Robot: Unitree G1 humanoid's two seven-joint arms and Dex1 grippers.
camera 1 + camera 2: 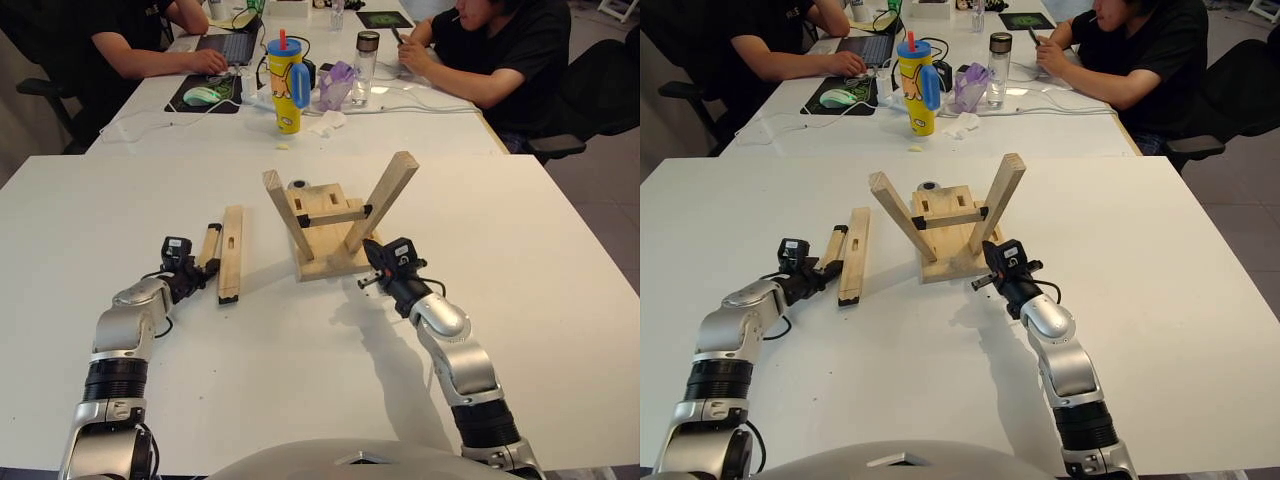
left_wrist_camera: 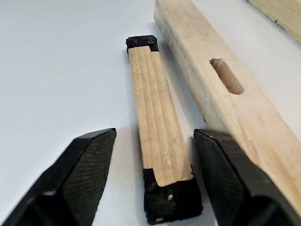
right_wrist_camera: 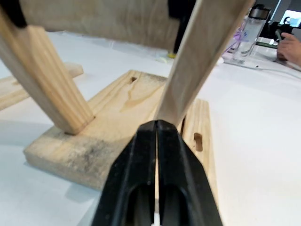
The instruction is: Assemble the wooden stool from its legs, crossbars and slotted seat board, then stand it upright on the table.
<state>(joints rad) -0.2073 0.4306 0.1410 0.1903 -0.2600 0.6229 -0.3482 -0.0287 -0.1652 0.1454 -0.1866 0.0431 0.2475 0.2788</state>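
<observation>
L fingers [image 2: 89, 174] apart, crossbar [image 2: 157, 117] between; R fingers [image 3: 181, 179] together (just beside seat board [image 3: 117, 108]).

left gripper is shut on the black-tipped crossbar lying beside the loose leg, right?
No: the left gripper is open, straddling the black-tipped crossbar, as the left wrist view shows. It does lie beside the loose leg.

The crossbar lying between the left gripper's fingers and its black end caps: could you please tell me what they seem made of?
Crossbar: bare pale wood, judging by its lengthwise grain and grooves; no gloss. End caps: matte black, perhaps rubber or plastic; the look leaves that open.
</observation>
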